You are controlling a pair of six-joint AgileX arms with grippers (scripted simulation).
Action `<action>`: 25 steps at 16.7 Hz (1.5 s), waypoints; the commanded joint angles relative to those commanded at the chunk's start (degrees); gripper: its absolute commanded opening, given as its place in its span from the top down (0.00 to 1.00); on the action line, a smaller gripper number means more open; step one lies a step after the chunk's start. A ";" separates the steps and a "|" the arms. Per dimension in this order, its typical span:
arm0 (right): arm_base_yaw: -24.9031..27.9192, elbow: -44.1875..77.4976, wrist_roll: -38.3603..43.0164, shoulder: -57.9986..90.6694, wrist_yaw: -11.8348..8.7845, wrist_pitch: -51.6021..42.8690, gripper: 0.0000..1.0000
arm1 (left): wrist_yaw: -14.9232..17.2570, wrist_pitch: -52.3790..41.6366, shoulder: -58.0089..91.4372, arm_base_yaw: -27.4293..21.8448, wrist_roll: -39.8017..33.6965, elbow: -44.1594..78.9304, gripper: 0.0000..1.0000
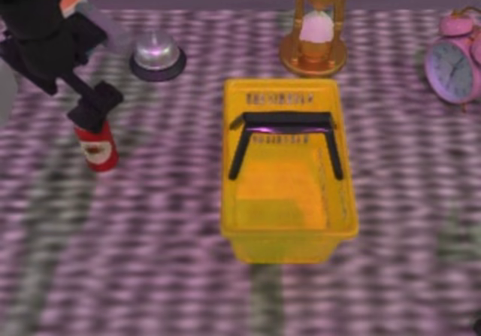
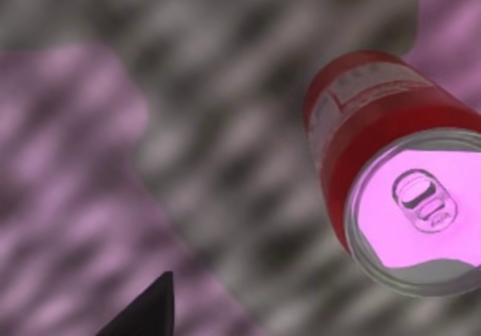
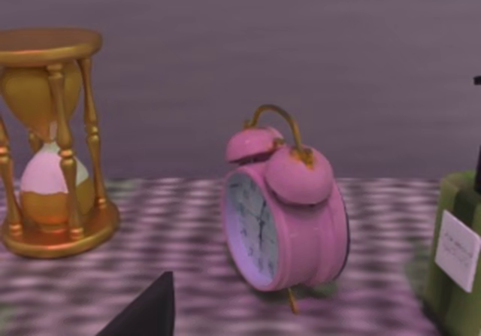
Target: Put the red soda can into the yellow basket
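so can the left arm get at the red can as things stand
Probably yes. The left gripper hangs right above the red soda can, which stands upright on the table left of the yellow basket, with nothing crowding it.

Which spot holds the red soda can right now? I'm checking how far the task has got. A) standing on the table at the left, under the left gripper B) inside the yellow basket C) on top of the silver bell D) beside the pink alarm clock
A: the red soda can stands on the table left of the yellow basket, with the left gripper just above its top.
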 joint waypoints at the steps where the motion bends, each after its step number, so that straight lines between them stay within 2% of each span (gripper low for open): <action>1: 0.00 0.00 0.00 0.00 0.00 0.00 0.00 | -0.04 -1.33 2.40 -0.14 0.69 2.00 0.00; 10: 0.00 0.00 0.00 0.00 0.00 0.00 0.00 | -0.12 -2.98 5.89 -0.06 1.69 4.59 0.00; 16: 0.00 0.00 0.00 0.00 0.00 0.00 0.00 | -0.10 5.71 7.97 -0.25 1.78 -1.87 0.00; 21: 0.00 0.00 0.00 0.00 0.00 0.00 0.00 | -0.09 6.71 8.31 -0.26 1.79 -2.69 0.00; 25: 0.00 0.00 0.00 0.00 0.00 0.00 0.00 | -0.09 6.71 8.31 -0.26 1.79 -2.69 0.30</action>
